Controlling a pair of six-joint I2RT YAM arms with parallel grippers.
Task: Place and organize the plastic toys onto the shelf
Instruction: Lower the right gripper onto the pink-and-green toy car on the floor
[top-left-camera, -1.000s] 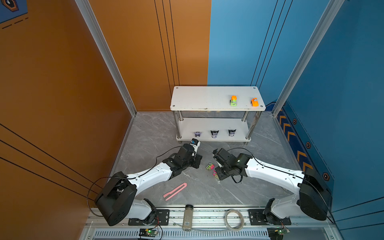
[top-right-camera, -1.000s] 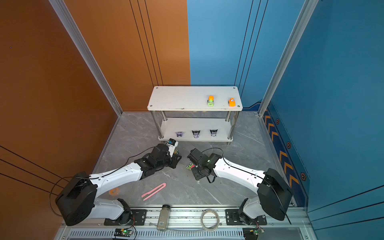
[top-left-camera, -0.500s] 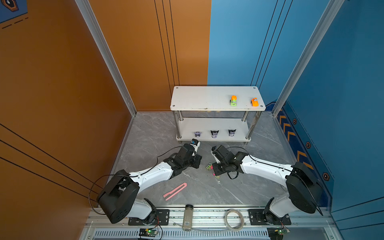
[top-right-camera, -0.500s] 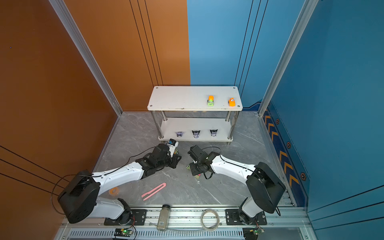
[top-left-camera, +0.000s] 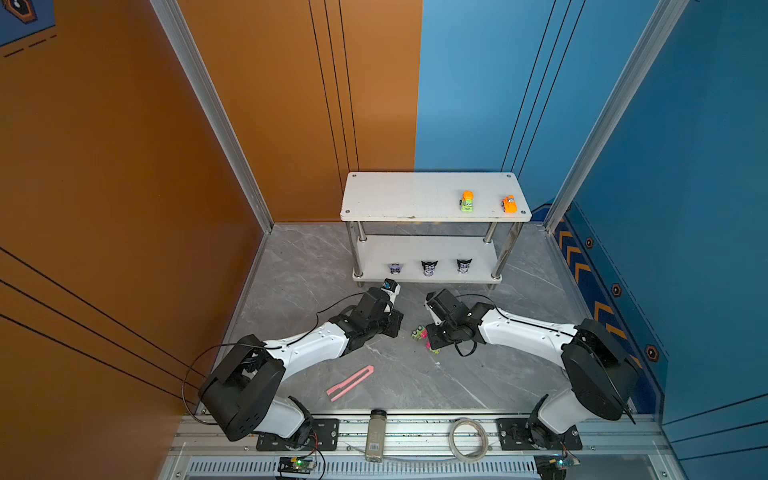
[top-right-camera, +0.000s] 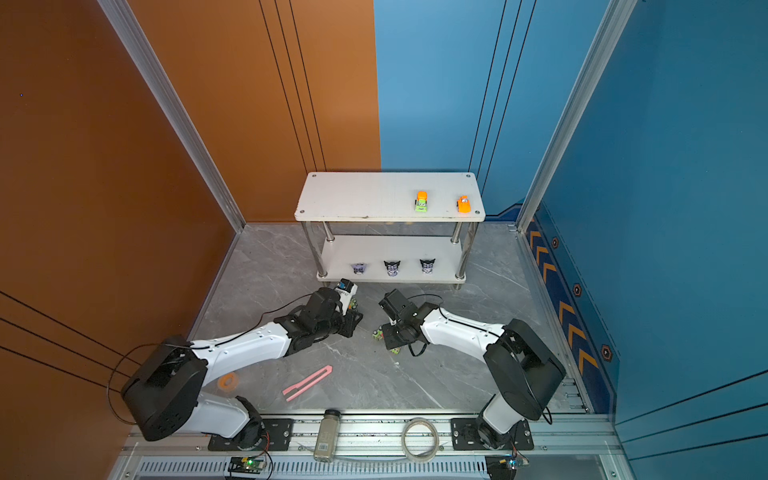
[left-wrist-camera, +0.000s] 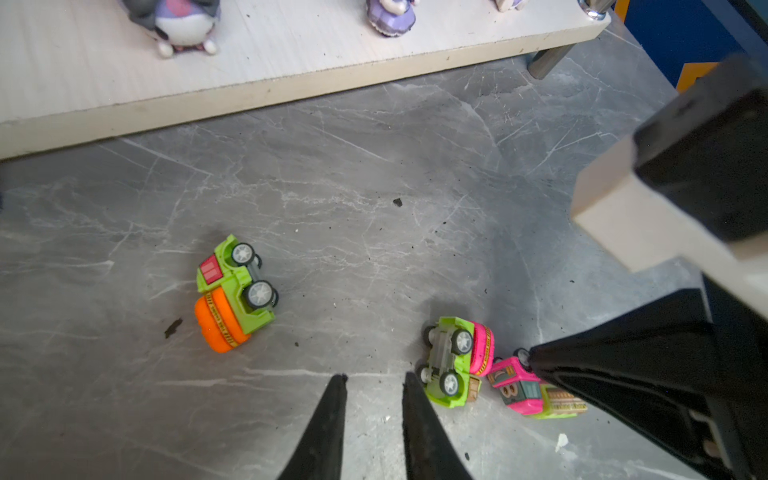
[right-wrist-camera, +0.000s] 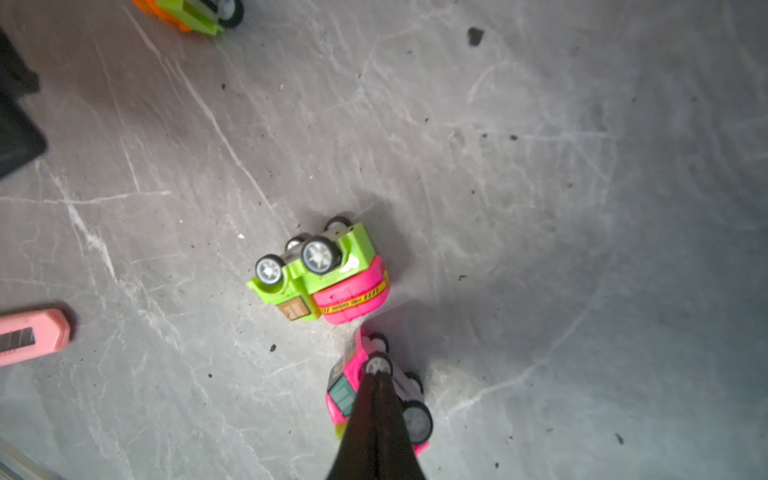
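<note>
The white shelf (top-left-camera: 407, 195) holds two cars (top-left-camera: 467, 201) (top-left-camera: 509, 204) on its top tier and three purple-black figurines (top-left-camera: 429, 267) on the lower one. Three cars lie tipped over on the grey floor: a green-orange one (left-wrist-camera: 235, 297), a green-pink one (left-wrist-camera: 455, 359) (right-wrist-camera: 322, 276) and a pink one (right-wrist-camera: 347, 388). My left gripper (left-wrist-camera: 374, 376) is slightly open and empty, just beside the green-pink car. My right gripper (right-wrist-camera: 376, 374) is shut with nothing between its fingers, and its tips rest against the pink car's wheel.
A long pink strip (top-left-camera: 350, 383) lies on the floor near the front. A grey bottle (top-left-camera: 376, 434) and a coiled ring (top-left-camera: 467, 438) sit on the front rail. Orange and blue walls close in the sides and back.
The right arm has folded in and its shut gripper has shifted a little toward the shelf, over the pink cars. The left arm has hardly moved.
</note>
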